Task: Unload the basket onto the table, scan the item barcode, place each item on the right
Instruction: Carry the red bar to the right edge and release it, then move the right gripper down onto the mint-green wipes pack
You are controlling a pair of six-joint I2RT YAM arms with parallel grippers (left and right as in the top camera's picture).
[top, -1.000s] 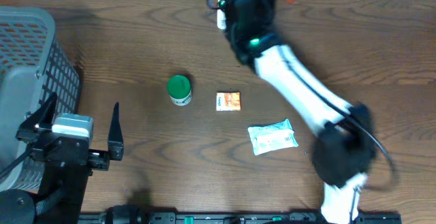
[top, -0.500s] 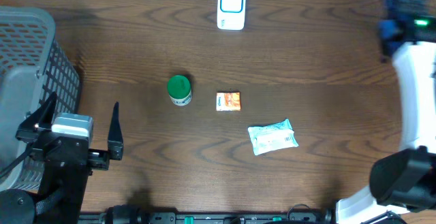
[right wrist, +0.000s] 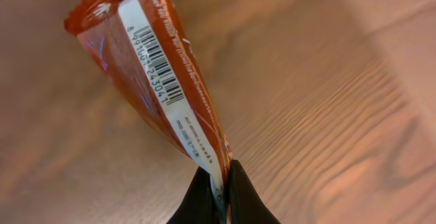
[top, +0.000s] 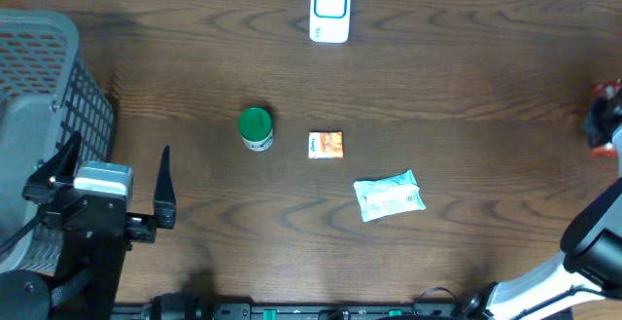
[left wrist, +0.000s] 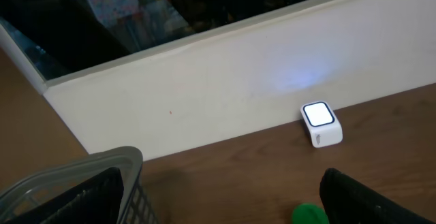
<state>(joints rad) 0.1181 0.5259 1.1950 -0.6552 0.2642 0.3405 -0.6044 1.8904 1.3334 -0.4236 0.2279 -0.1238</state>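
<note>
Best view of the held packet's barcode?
Right wrist: the right end effector holds the orange packet, barcode facing the lens. Overhead shows only red specks at its edge; left wrist nothing.

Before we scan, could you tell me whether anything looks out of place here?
The orange barcoded wrapper, pinched by one end in the right jaws, hangs at the table's right edge, well away from the scanner at the back edge. Nothing looks spilled or damaged.

A dark wooden worktop (top: pixel 466 77) carries a white scanner (top: pixel 330 11) at the far edge, a grey basket (top: pixel 39 77) on the left, and centrally a green-lidded tub (top: pixel 256 127), an orange packet (top: pixel 326 145) and a pale pouch (top: pixel 389 196).
</note>
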